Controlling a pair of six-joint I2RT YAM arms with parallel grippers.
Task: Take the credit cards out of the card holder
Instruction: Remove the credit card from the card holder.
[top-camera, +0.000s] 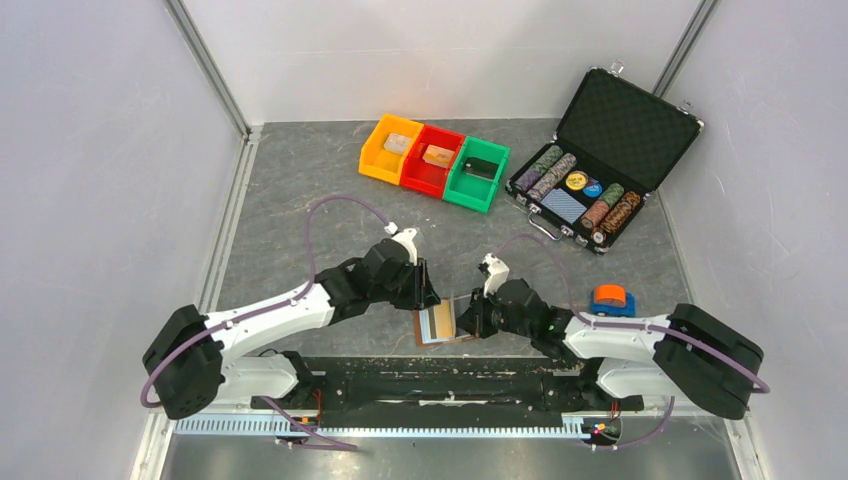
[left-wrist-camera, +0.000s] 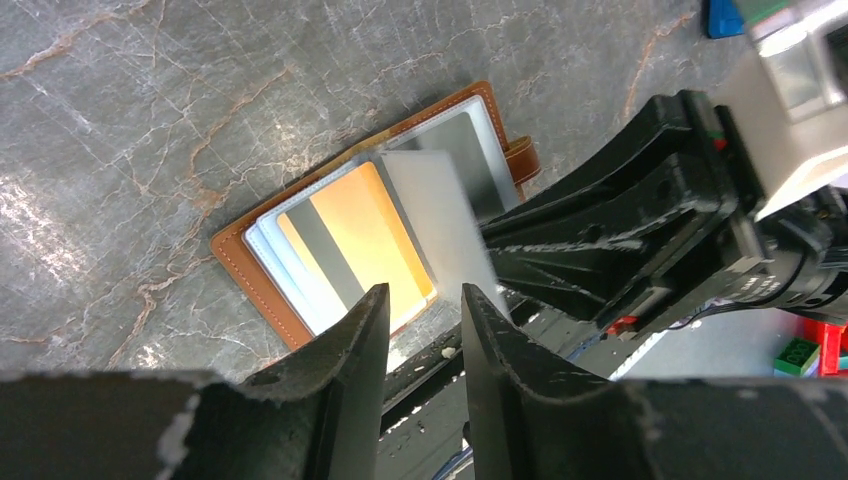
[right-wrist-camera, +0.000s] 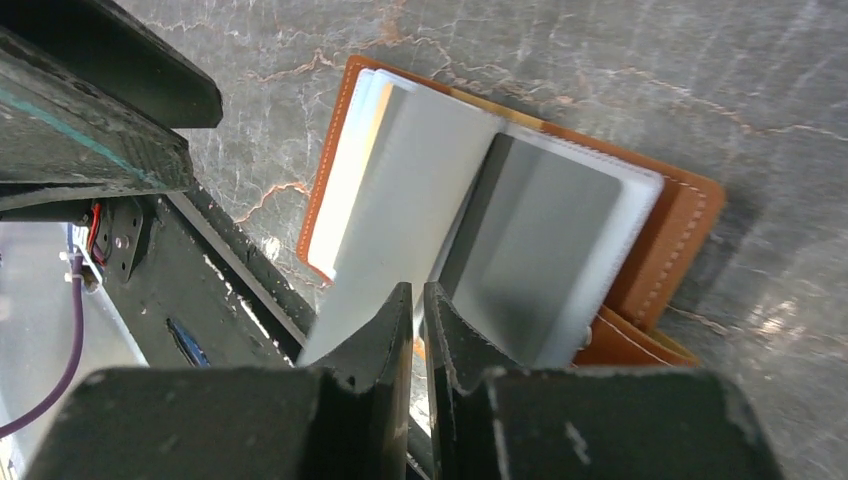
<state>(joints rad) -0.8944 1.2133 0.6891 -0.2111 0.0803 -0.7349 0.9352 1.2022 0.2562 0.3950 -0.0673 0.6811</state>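
Right fingers are almost shut and push one pale grey page of the holder from behind, lifting it up off the other pages. Left fingers are open a little with nothing between them. They hang well above the holder, and do not touch it. Seen from the top, the holder lies open on the worktop at 6 o'clock, near the arm bases. The left fingers are at its 11 o'clock and the right fingers at its 3 o'clock. A gold card with a grey stripe sits inside a pocket on the holder's 9 o'clock half. Three bins sit at 12 o'clock and a black chip case at 1 o'clock, both well apart from the holder.
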